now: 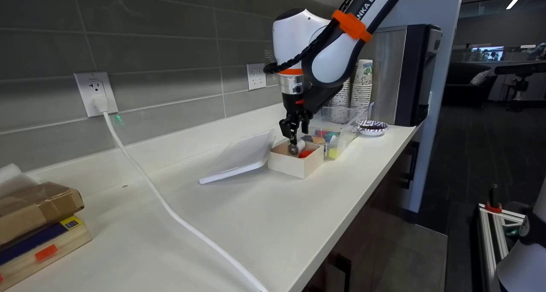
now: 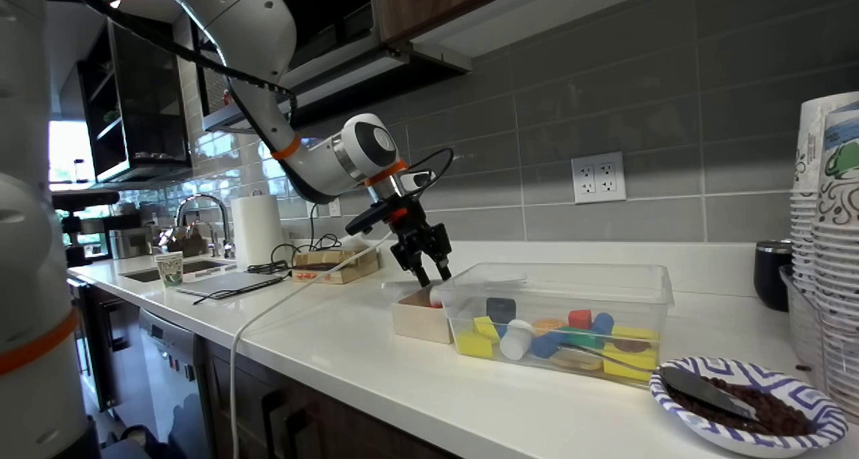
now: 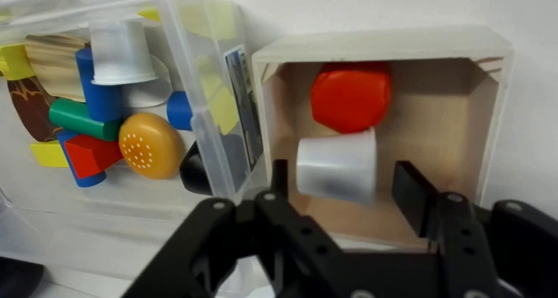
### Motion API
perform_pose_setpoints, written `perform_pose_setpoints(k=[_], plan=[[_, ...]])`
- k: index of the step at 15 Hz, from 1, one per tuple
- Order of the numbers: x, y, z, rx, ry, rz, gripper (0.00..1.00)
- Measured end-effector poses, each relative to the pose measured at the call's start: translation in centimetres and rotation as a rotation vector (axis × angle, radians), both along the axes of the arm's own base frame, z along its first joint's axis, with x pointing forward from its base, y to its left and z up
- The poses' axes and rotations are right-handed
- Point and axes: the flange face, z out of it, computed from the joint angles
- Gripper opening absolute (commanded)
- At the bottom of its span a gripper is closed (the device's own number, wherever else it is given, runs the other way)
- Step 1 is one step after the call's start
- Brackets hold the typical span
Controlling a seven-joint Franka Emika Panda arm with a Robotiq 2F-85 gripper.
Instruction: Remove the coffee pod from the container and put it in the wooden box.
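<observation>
We see the wooden box (image 3: 379, 43) on the tabletop (image 1: 251, 223), and inside it is the white coffee pod (image 3: 335, 167), turned on its side. In the same box, next to the pod, there is a red rounded thing (image 3: 352, 96); whether these two really touch we cannot say with certainty, because the pod covers a part of it in the wrist view. The robot's arm (image 1: 294, 40) reaches down over the box, and its jaws stand apart, one at each side of the pod, with a visible gap at both sides. Just beside the box is the clear container (image 2: 557, 298), in which we notice an orange disc (image 3: 151, 145) with white dots, a green cylinder (image 3: 83, 118) and a further white cup (image 3: 122, 54). On the side of the box away from the container, a white flat panel (image 1: 243, 155) rests tilted. Farther from the box, past the container, we find a patterned bowl (image 1: 372, 132) with brown bits (image 2: 778, 415) in it, and stacked paper cups (image 1: 361, 91).
</observation>
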Motion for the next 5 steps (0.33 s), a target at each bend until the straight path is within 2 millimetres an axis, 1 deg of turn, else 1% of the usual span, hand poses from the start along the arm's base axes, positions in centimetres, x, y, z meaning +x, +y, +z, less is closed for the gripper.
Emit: perform_pose_setpoints(k=[1,5], plan=[[0.09,0.06,-0.23,0.000,0.004,0.001,1.00],[0.34,0.10,-0.49,-0.001,0.007,0.002,1.00]])
